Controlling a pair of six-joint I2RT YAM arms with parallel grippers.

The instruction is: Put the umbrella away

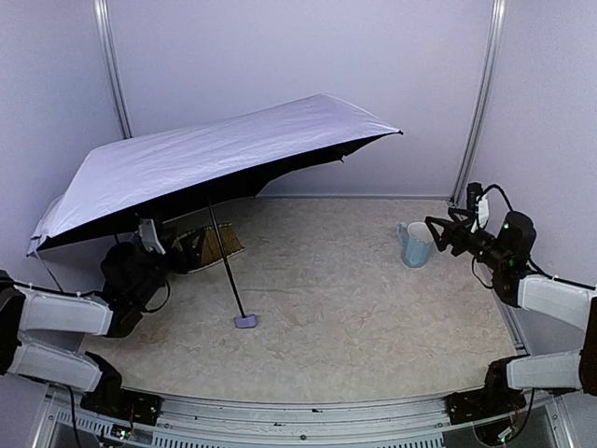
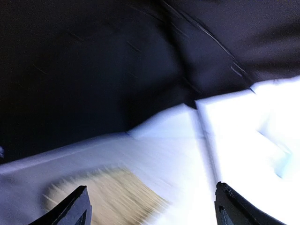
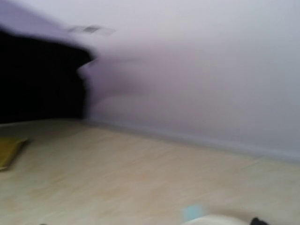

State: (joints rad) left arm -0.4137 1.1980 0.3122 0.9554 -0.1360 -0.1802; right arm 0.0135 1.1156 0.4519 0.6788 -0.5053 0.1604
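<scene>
The umbrella (image 1: 215, 159) stands open on the table, its pale lavender canopy tilted with the left edge low. Its thin black shaft (image 1: 227, 261) runs down to the small lavender handle knob (image 1: 245, 321) resting on the table. My left gripper (image 1: 171, 254) is under the low left side of the canopy, open and empty. In the left wrist view the fingers (image 2: 75, 208) stand wide apart below the black lining (image 2: 93, 70). My right gripper (image 1: 438, 235) is open, beside a blue mug (image 1: 414, 245), far from the umbrella.
A tan woven object (image 1: 213, 245) lies under the canopy just ahead of my left gripper, and shows blurred in the left wrist view (image 2: 103, 197). Pale walls close the back and sides. The right wrist view is blurred, showing table and wall.
</scene>
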